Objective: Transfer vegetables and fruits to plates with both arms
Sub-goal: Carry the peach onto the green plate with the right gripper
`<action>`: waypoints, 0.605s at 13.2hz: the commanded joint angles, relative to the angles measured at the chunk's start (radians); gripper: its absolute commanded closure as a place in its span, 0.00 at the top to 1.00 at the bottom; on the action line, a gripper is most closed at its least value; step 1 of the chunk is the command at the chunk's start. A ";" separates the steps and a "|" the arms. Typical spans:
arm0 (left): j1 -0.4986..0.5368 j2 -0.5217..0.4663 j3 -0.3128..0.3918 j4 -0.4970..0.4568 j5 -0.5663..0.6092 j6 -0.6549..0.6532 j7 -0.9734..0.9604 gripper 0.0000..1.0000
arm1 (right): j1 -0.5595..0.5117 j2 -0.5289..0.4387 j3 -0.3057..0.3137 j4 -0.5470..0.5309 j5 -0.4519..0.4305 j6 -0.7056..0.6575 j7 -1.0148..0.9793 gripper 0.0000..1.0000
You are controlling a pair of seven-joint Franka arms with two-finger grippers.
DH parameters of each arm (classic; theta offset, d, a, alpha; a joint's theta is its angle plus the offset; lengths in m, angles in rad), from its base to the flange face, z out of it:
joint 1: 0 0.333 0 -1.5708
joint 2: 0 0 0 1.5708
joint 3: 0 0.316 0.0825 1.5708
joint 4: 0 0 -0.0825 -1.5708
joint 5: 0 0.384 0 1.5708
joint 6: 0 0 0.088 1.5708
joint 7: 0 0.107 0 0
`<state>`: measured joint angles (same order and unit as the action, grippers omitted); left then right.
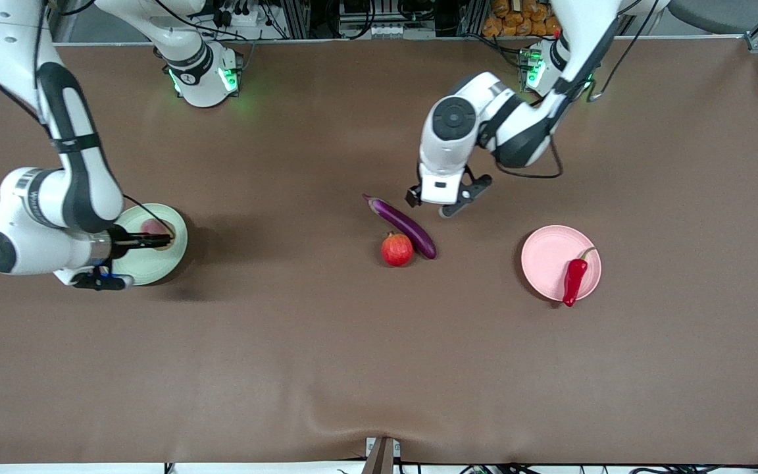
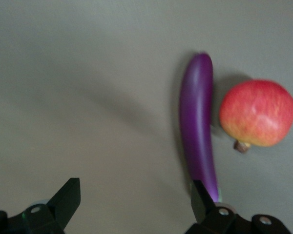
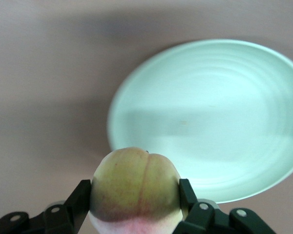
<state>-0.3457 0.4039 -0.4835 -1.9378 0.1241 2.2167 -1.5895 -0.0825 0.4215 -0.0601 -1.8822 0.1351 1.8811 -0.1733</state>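
Observation:
My right gripper (image 1: 158, 238) is shut on the yellowish-pink peach (image 1: 153, 228) and holds it over the pale green plate (image 1: 155, 263). In the right wrist view the peach (image 3: 135, 183) sits between the fingers above the plate (image 3: 210, 117). My left gripper (image 1: 433, 205) is open and empty, well above the table beside the purple eggplant (image 1: 402, 225). In the left wrist view one fingertip (image 2: 199, 195) is close to the eggplant (image 2: 198, 122). The red pomegranate-like fruit (image 1: 397, 249) lies close beside the eggplant and also shows in the left wrist view (image 2: 257, 113). The red chili (image 1: 575, 278) lies on the pale pink plate (image 1: 547, 253).
The brown table cover (image 1: 379, 368) spreads wide toward the front camera. The arm bases, lit green, stand along the table's top edge (image 1: 379, 41) with cables and equipment past it.

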 commanded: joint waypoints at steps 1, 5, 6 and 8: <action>-0.050 0.136 0.005 0.098 0.109 0.038 -0.186 1.00 | -0.034 -0.046 0.023 -0.075 -0.051 0.036 -0.043 0.00; -0.128 0.301 0.023 0.253 0.245 0.041 -0.413 1.00 | -0.060 -0.044 0.023 -0.187 -0.101 0.162 -0.067 0.00; -0.131 0.326 0.023 0.282 0.259 0.043 -0.434 1.00 | -0.060 -0.043 0.023 -0.189 -0.101 0.162 -0.069 0.00; -0.157 0.374 0.031 0.341 0.259 0.041 -0.437 1.00 | -0.069 -0.041 0.023 -0.192 -0.101 0.162 -0.072 0.00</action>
<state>-0.4709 0.7235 -0.4664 -1.6826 0.3583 2.2713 -1.9990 -0.1200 0.4210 -0.0554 -2.0352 0.0549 2.0267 -0.2219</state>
